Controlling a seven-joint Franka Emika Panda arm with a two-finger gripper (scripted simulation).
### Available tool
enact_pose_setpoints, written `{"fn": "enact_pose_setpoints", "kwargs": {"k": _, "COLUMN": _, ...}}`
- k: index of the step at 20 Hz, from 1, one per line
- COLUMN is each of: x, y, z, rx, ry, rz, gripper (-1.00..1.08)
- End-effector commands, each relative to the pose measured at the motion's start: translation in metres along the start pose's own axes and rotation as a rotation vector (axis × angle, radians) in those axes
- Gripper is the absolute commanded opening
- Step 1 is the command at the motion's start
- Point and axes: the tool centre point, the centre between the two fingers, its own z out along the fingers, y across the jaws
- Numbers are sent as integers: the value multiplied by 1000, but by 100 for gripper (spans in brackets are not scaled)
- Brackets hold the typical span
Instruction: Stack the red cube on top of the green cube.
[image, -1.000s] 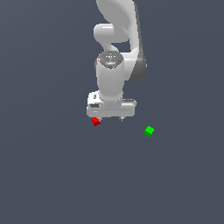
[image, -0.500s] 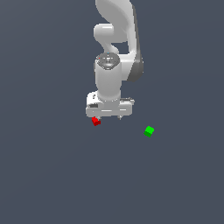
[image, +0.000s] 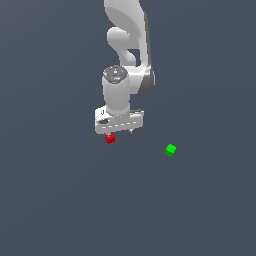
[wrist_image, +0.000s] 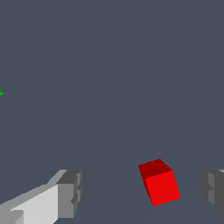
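The gripper (wrist_image: 142, 194) is standing spread wide, with the red cube (wrist_image: 159, 182) sitting below its fingers (wrist_image: 70, 192), touching neither. In the exterior view the green cube (image: 170, 149) is lying well apart, at about four o'clock from the red cube.

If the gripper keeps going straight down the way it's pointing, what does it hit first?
Most likely the red cube. In the wrist view it lies between the open fingers of the gripper, nearer one finger, touching neither. Depth is unclear, so a fingertip might clip it. The green cube is well aside.

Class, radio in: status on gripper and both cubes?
Gripper open, jaws above red cube. Green cube apart, bare. Nothing in the way.
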Motion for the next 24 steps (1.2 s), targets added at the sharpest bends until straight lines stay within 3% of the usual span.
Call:
{"fn": "enact_pose_setpoints", "kwargs": {"k": 1, "x": -12, "y": 7, "z": 10, "rx": 1, "ry": -1, "rz": -49, "gripper": 100}}
{"fn": "enact_pose_setpoints", "kwargs": {"k": 12, "x": -49, "y": 37, "z": 45, "rx": 4, "ry": -6, "rz": -230, "gripper": 100}}
{"fn": "enact_pose_setpoints", "kwargs": {"k": 24, "x": -60, "y": 51, "z": 59, "rx": 4, "ry": -8, "rz": -296, "gripper": 100}}
